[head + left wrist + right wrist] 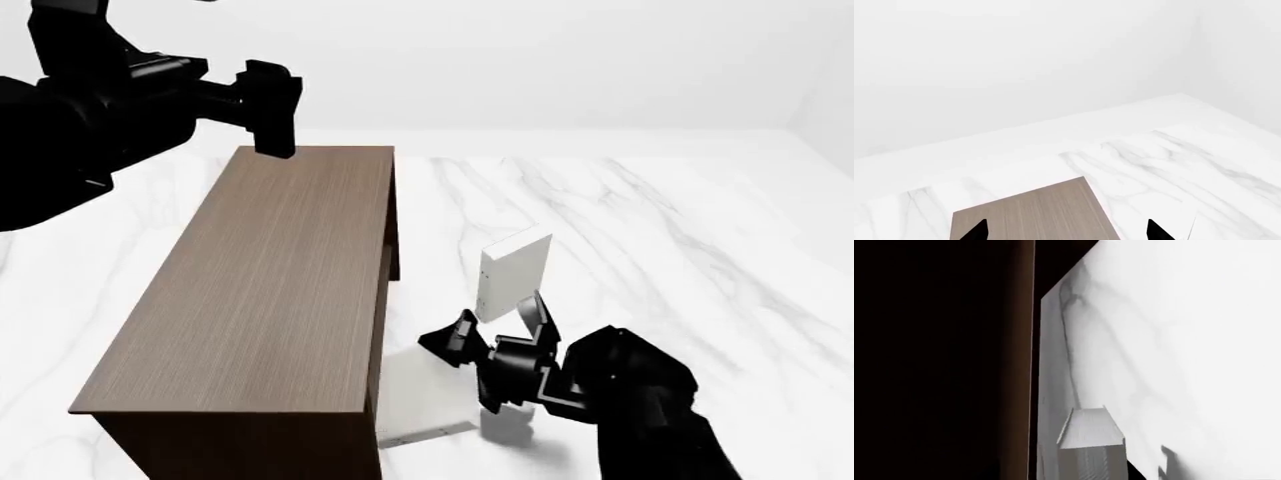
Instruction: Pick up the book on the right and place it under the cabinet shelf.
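The book stands upright on the marble floor, right of the cabinet shelf, a long dark brown box. My right gripper is low at the book's base and open. One finger overlaps the book's lower corner and the other stays clear of its left edge. In the right wrist view the book rises between the jaws, no gap shows between it and the one visible finger, and the cabinet's edge runs alongside. My left gripper hovers open and empty over the cabinet's far end.
A pale flat rectangle lies on the floor between the cabinet and my right gripper; I cannot tell whether it is a second book. White marble floor stretches to the right and back to a white wall.
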`<state>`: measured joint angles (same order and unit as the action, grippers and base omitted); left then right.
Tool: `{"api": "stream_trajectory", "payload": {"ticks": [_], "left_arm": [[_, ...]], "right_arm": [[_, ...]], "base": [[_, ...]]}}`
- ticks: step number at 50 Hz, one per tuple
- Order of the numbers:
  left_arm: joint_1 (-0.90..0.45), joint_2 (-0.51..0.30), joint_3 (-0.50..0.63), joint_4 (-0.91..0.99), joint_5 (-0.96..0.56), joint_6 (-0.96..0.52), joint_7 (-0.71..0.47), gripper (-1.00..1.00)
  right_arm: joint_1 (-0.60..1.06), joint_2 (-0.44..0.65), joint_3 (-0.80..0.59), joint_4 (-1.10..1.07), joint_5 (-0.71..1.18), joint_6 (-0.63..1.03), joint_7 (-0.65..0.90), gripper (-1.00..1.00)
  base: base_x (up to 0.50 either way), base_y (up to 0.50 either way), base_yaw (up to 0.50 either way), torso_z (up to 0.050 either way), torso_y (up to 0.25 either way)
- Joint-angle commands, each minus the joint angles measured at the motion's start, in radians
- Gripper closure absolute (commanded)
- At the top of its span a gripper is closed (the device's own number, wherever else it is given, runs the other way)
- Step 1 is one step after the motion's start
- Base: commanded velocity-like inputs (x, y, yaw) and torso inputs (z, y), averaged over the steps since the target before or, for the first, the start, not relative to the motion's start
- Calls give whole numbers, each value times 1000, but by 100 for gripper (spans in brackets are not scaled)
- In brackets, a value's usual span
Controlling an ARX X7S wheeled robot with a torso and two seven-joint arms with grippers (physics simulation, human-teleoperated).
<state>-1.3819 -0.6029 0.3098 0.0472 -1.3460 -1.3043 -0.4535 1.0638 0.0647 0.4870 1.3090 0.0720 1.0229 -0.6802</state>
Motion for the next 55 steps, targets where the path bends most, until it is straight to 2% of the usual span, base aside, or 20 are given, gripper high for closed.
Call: {"api": "stream_trajectory", "payload": {"ticks": [1, 10, 30, 36, 43, 48, 55], "left_arm": [[-4, -3, 5, -1, -4, 4, -2, -100], [-7, -4, 9, -1, -8, 8, -1, -100], [-6, -9, 20, -3, -6, 22, 3, -100], [-4, -9, 19, 1, -16, 22, -5, -100], [-5, -11, 16, 8, -31, 18, -18, -100], [-6, -14, 15, 11, -39, 17, -26, -100], [-6, -15, 16, 13, -44, 19, -31, -100]], "right_arm": [[9, -13, 133, 0, -64, 9, -10, -100], [12, -11, 117, 0, -78, -3, 2, -100], [38, 35, -76, -20, -146, -104, 46, -100], [-101, -19, -111, -471, -164, 156, 5, -100], [-184, -37, -182, -754, -173, 292, -17, -100], [-227, -26, -274, -865, -199, 310, -8, -100], [-241, -11, -368, -899, -220, 295, 3, -100]], "base": [[0, 0, 0, 0, 0], [0, 0, 0, 0, 1], [0, 0, 0, 1, 0], [0, 0, 0, 0, 0], [0, 0, 0, 0, 0], [0, 0, 0, 0, 0], [0, 0, 0, 0, 0]]}}
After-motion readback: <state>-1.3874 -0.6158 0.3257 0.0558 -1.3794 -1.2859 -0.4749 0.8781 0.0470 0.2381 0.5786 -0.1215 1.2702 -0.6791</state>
